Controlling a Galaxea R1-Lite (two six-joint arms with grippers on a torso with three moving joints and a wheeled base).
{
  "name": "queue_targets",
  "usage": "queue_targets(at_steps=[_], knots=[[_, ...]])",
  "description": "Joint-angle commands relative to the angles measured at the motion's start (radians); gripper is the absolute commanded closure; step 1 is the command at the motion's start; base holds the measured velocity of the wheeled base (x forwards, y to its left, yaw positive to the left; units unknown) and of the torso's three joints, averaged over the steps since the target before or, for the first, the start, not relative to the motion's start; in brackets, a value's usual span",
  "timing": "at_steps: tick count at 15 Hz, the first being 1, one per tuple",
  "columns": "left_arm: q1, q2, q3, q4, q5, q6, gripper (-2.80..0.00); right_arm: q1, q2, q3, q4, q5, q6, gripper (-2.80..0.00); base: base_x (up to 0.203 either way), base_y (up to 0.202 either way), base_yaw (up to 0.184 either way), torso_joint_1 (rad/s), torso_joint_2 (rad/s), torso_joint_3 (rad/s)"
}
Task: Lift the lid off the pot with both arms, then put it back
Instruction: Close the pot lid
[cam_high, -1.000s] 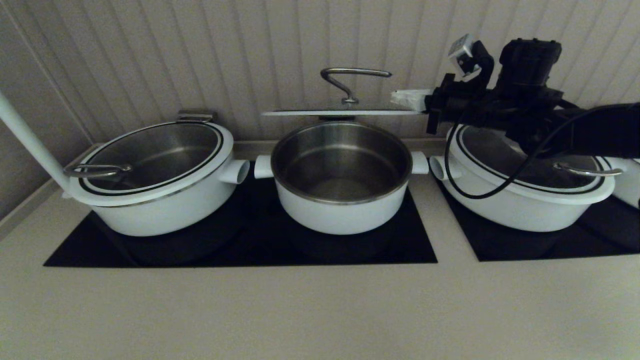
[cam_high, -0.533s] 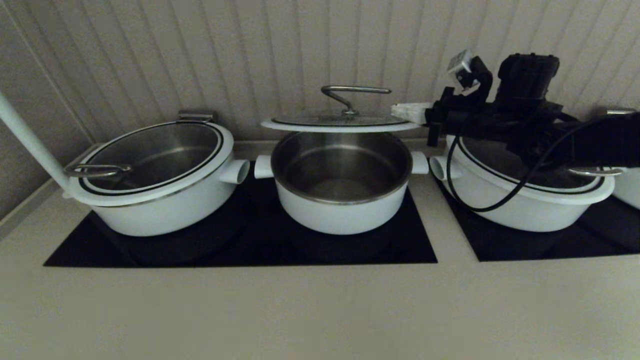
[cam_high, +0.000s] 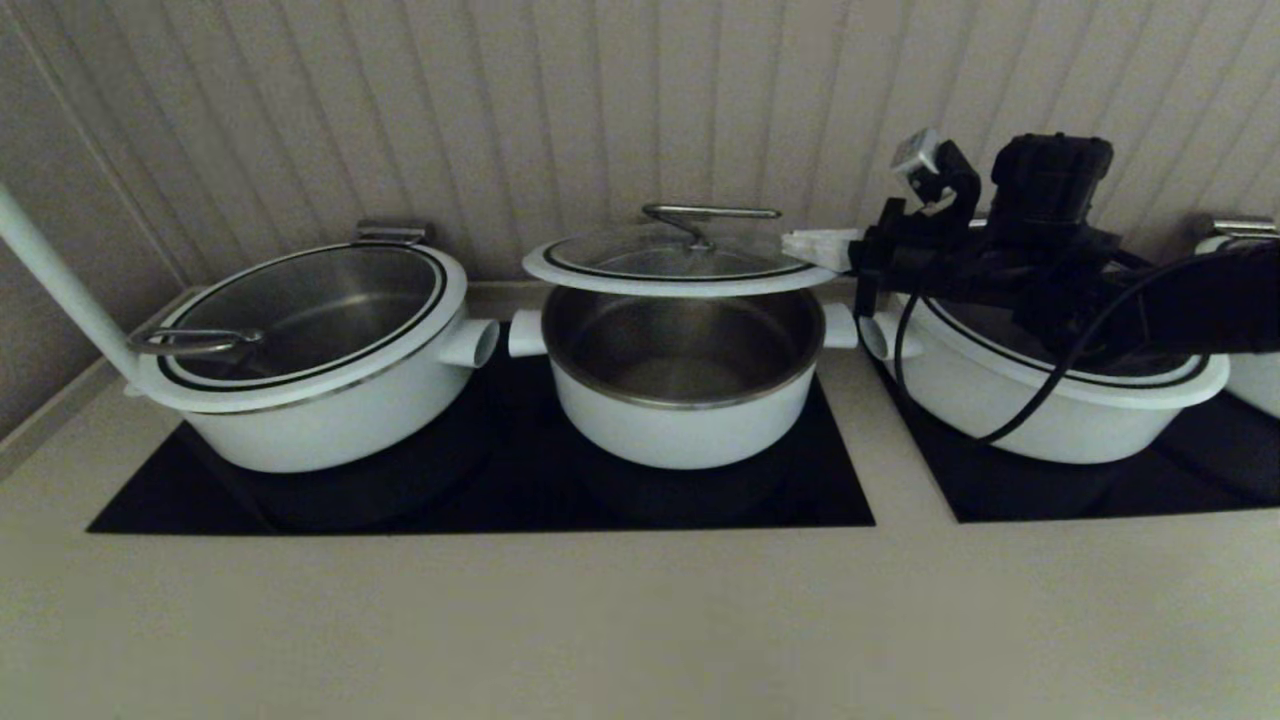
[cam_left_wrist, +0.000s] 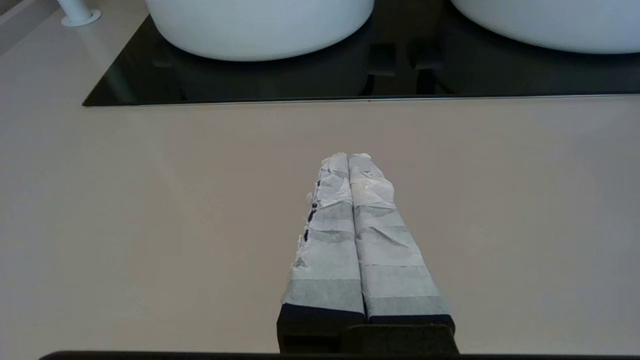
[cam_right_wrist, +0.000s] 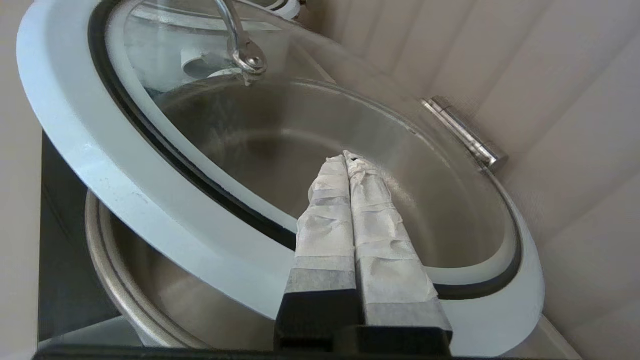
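The lid (cam_high: 680, 265), glass with a white rim and a steel bar handle (cam_high: 710, 213), is tilted over the open middle pot (cam_high: 685, 420), its front edge raised. My right gripper (cam_high: 812, 245) is shut at the lid's right edge. In the right wrist view its taped fingers (cam_right_wrist: 348, 156) lie closed over the lid's rim and glass (cam_right_wrist: 150, 190). The pot's steel rim (cam_right_wrist: 107, 260) shows below, and the hinge clip (cam_right_wrist: 465, 135) behind. My left gripper (cam_left_wrist: 348, 155) is shut and empty over bare counter in front of the cooktop. It is out of the head view.
A wider lidded white pot (cam_high: 310, 350) stands left of the middle pot and another (cam_high: 1050, 400) stands right, under my right arm. Two black cooktops (cam_high: 480, 490) (cam_high: 1100, 490) lie on the beige counter (cam_high: 640, 620). A white pole (cam_high: 60, 290) leans at far left. A ribbed wall is close behind.
The lid has swung down toward the pot, its tilt lessening. My right gripper has come down with it at its right edge.
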Motion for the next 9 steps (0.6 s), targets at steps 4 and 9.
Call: queue_targets(at_steps=[4,9], knots=[[0.0,0.001,0.0,0.0,0.0,0.0,0.0,0.003,0.0,0.064,-0.046,0.004,-0.002,0.0,0.0,0.0,0.0,0.0,0.0,0.0],[0.0,0.0,0.0,0.0,0.0,0.0,0.0,0.003,-0.008,0.131,-0.076,0.005,-0.002,0.0,0.0,0.0,0.0,0.0,0.0,0.0]])
